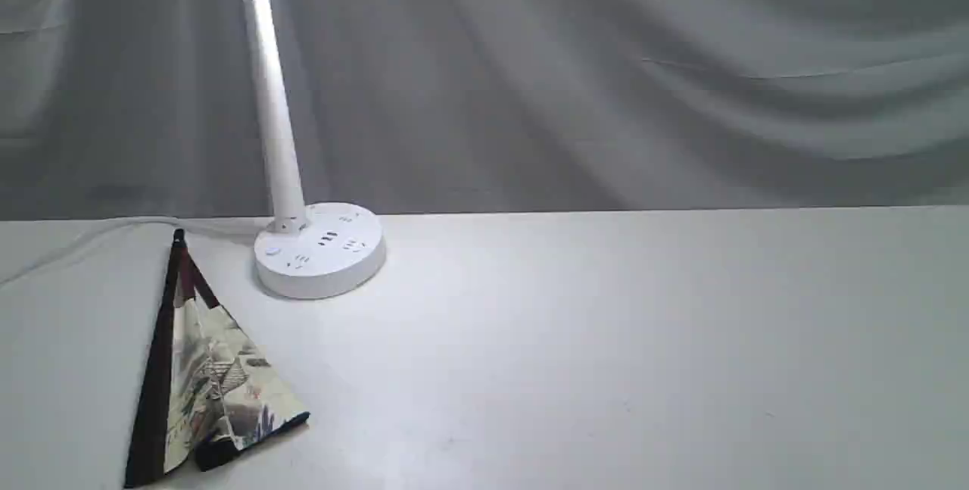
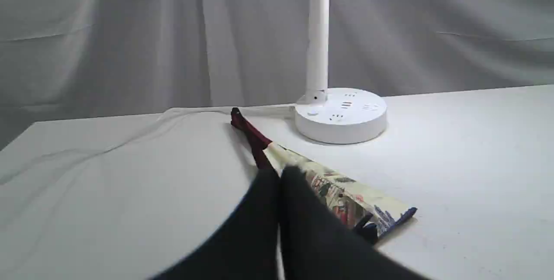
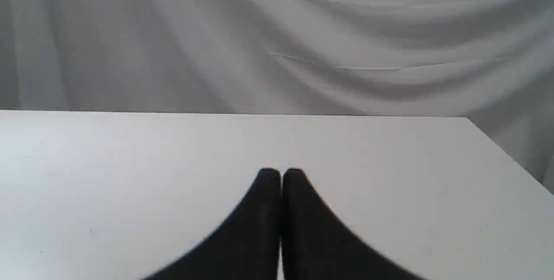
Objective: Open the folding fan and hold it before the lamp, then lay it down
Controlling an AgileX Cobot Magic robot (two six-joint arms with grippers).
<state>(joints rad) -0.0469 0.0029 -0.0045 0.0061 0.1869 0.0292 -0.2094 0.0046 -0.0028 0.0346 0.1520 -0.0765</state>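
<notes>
The left claw (image 2: 280, 172), two black fingers, is clenched tight with the tips pressed together and nothing between them. It hangs above the white table (image 1: 643, 338). In its own wrist view the fingers cover part of the fan, but whether they touch it cannot be told. The right claw (image 3: 281, 172) is clenched in the same way, grasping nothing, over a bare stretch of the table on the right side. Neither claw shows in the exterior view. The large pleated cream paper folding fan (image 1: 212, 376) (image 2: 342, 189), painted with a landscape and carried on dark maroon wooden ribs, lies on the table at the near left, spread only to a narrow wedge. Its long axis runs from near to far: the pivot end points to the far side, and the wide dark-edged rim lies at the near side. The white desk lamp (image 1: 276, 134) (image 2: 342, 115) stands just beyond and to the right of the pivot end, apart from the fan. It has a round base with sockets and buttons, a slim upright stem brightly lit at the top, and a long flat head reaching to the right. A white cord (image 1: 91, 236) trails from the base across the far left of the table. Grey draped cloth (image 1: 681, 81) hangs behind.
</notes>
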